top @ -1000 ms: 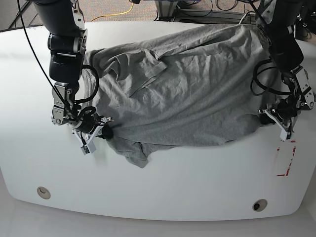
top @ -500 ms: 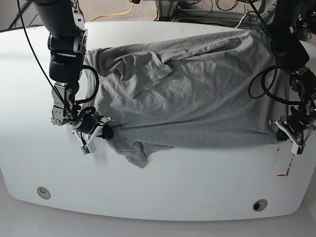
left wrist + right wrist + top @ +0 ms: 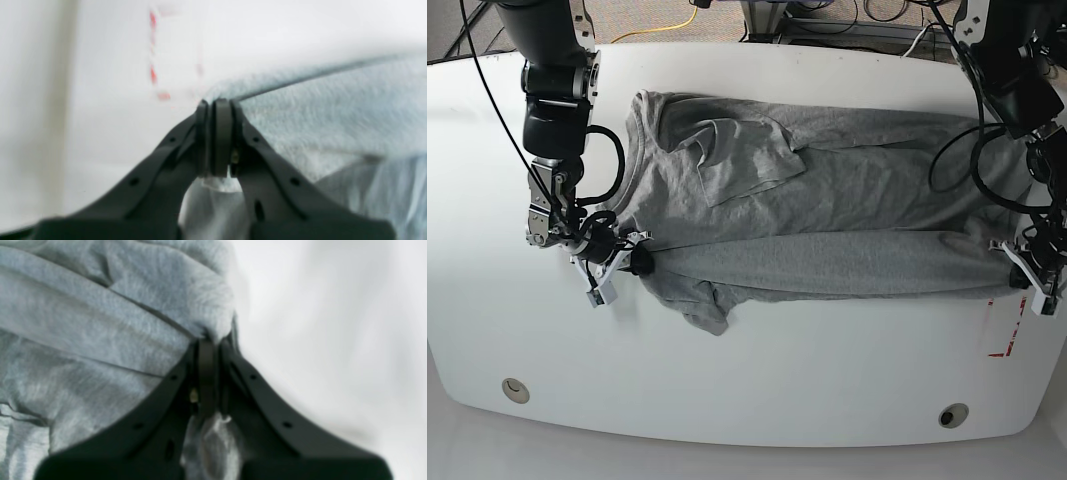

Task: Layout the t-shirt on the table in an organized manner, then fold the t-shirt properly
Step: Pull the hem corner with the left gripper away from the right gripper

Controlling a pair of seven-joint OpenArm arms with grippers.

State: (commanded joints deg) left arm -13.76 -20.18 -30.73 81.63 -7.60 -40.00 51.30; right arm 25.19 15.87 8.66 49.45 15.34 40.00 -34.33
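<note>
Base view: heather-grey t-shirt point(image 3: 827, 215) stretched lengthwise across the white table point(image 3: 757, 370), folded over on itself along its near edge, one sleeve point(image 3: 742, 155) lying on top. Right gripper point(image 3: 625, 262) clenched on the shirt's edge at the view's left; left gripper point(image 3: 1025, 275) clenched on the opposite edge, beside the red tape outline point(image 3: 1007, 325). Wrist views: fabric pinched between closed fingers point(image 3: 222, 133) point(image 3: 206, 373).

Beyond the far edge of the table point(image 3: 757, 400) lies a brownish speckled carpet floor point(image 3: 642, 18), crossed by a yellow cable point(image 3: 677, 22). Black cables point(image 3: 847, 15) and grey metal equipment frames point(image 3: 772, 20) crowd the floor past the far right corner, under even light.
</note>
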